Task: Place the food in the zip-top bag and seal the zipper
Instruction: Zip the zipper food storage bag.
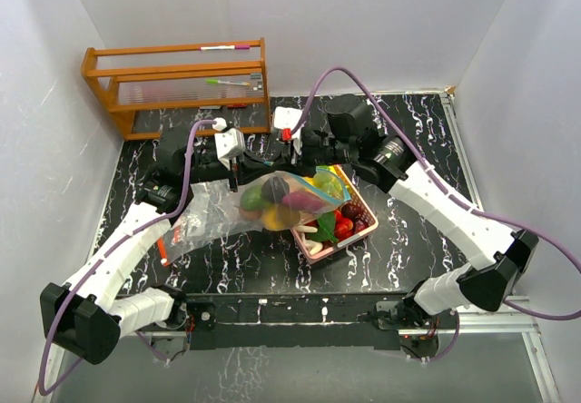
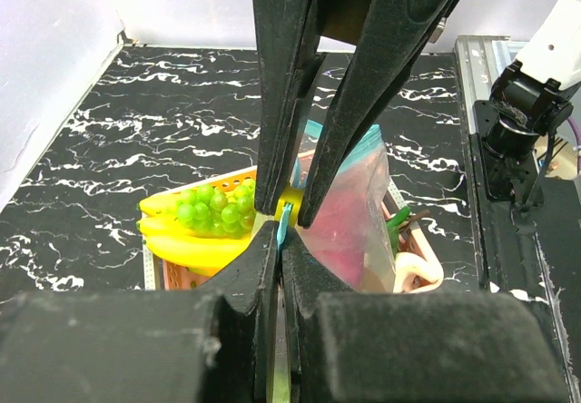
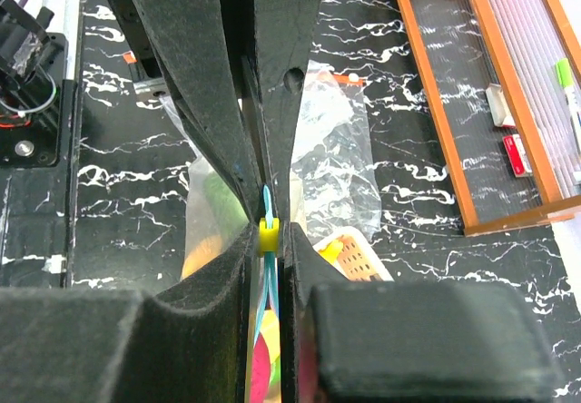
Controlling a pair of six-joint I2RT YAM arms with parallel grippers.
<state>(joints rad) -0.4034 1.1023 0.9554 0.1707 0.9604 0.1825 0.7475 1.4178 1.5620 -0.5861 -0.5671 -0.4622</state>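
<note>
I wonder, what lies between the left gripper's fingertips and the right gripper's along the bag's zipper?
Just the yellow slider on the teal zip strip, nipped by the right gripper; both wrist views show it.

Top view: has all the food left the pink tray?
No, red berries and a dark plum lie in the pink tray, outside the zip-top bag.
</note>
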